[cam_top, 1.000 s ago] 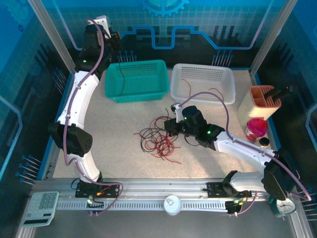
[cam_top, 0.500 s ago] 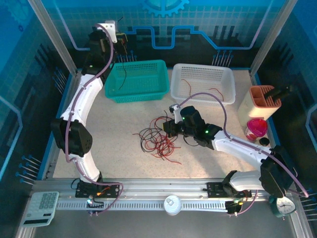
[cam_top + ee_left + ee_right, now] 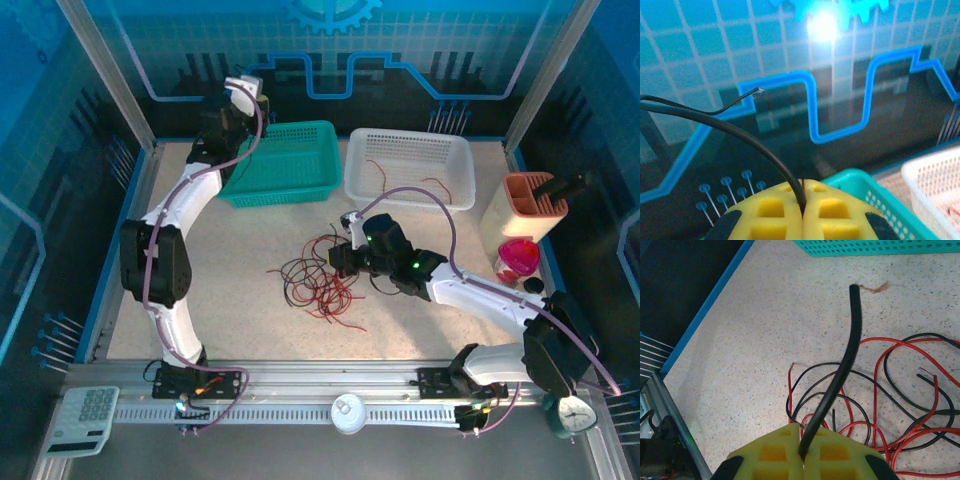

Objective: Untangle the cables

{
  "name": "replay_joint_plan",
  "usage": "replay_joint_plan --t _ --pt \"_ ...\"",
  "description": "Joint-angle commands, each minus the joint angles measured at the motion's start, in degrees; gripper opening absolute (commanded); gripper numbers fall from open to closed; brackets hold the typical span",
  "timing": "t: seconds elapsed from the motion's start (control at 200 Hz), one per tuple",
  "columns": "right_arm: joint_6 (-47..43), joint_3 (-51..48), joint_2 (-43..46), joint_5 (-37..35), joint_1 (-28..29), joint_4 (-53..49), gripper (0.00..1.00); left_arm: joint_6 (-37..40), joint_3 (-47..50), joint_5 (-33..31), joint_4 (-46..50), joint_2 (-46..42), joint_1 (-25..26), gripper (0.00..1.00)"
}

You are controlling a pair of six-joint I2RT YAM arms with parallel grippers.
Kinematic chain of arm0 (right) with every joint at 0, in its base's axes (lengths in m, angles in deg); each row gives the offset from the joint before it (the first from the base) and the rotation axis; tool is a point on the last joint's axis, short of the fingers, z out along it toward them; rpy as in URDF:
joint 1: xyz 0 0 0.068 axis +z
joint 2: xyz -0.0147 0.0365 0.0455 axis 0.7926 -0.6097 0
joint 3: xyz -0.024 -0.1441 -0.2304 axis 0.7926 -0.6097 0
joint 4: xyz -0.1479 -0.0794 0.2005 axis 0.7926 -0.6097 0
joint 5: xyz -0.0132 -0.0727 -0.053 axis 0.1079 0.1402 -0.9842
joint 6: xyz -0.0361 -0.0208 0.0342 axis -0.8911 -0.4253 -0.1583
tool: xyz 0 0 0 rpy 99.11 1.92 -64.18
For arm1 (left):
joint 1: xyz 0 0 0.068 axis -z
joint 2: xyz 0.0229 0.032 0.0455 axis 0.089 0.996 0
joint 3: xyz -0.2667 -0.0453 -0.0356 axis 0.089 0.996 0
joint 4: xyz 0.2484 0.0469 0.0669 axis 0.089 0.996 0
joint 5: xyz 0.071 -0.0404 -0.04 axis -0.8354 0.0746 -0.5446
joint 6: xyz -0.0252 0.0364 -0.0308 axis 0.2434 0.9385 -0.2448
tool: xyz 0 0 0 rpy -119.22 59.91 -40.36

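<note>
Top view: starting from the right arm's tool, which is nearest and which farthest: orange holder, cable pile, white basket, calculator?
1. Cable pile, mid-table, right next to the right tool.
2. White basket, at the back of the table.
3. Orange holder, at the right edge.
4. Calculator, near-left corner, off the table.

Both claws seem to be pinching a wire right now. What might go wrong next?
The left gripper pinches a thin black cable only at its fingertips, up by the teal basket; it may slip out and land beside the basket. The right gripper holds a second black cable just above the tangle of red and black cables; lifting it might drag that knot along or tighten it.
</note>
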Motion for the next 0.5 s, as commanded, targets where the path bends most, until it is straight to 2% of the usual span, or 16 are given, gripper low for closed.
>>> replay_joint_plan --t 0.0,0.15,0.495 --pt "0.2 1.7 0.5 0.5 -0.4 0.1 0.00 1.8 1.9 3.9 -0.2 0.2 1.0 0.00" --pt "0.2 2.0 0.7 0.5 -0.4 0.0 0.00 0.5 4.5 6.0 1.8 -0.2 1.8 0.00" --pt "0.1 3.0 0.3 0.8 0.0 0.4 0.00 -6.2 3.4 10.1 14.1 -0.7 3.3 0.00"
